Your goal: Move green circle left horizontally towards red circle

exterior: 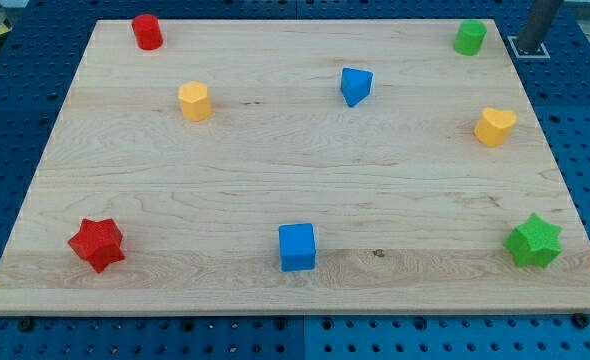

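The green circle [469,37] stands at the top right corner of the wooden board [275,170]. The red circle [147,32] stands at the top left, at about the same height in the view, far to the left of the green one. A dark rod comes in at the view's top right. My tip [528,44] rests just off the board's right edge, a short way right of the green circle and not touching it.
Between the two circles and a little lower lie a yellow hexagon-like block [195,101] and a blue triangular block [355,86]. A yellow heart [494,127] is at the right. A red star [97,244], a blue cube [297,247] and a green star [533,241] lie along the bottom.
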Controlling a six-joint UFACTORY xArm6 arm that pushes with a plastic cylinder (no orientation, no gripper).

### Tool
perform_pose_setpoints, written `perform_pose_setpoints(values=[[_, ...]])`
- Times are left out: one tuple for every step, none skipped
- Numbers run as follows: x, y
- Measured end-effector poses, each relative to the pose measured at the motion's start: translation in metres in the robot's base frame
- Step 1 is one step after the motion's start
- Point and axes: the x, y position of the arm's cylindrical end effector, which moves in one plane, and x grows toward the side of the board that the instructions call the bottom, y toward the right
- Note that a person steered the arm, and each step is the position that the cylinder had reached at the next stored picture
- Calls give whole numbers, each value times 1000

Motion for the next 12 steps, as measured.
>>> perform_pose_setpoints(values=[[-7, -38], [-22, -70], [-25, -54], [-34, -55], [-34, -82], [-34, -108], [-34, -132], [-60, -128], [-69, -133], [-44, -162], [-26, -199], [-27, -184]])
